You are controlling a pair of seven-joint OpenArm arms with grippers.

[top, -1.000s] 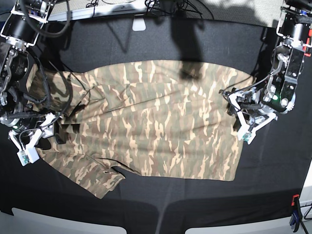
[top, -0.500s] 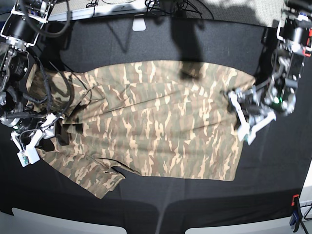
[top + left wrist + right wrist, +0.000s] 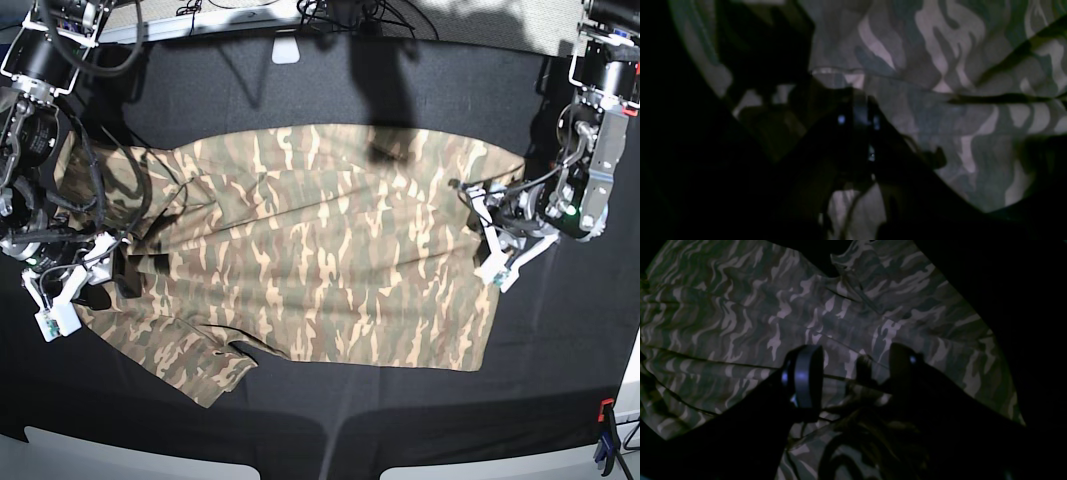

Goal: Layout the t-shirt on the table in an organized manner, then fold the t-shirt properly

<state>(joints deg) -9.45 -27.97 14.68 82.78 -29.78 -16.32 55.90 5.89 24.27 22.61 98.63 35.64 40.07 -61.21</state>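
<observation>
Camouflage fills the left wrist view: the t-shirt [image 3: 940,100] lies close under the lens, and the left gripper [image 3: 862,133] has its jaws brought fully together at a seam or fold line. Whether cloth is pinched between them is too dark to tell; the placement suggests it is there to catch that edge for a pull.

In the right wrist view the right gripper [image 3: 853,373] hangs over the shirt with its jaws standing wide and nothing between them, likely poised to take the cloth below.

The base view shows the shirt spread mostly flat across the middle of the table [image 3: 330,80], one corner near the bottom folded and wrinkled. The two arms sit at opposite ends of the garment, apparently to stretch it square. The black cloth covers the whole surface; a clamp [image 3: 606,432] grips its edge, and cables [image 3: 340,12] run along the far side.
</observation>
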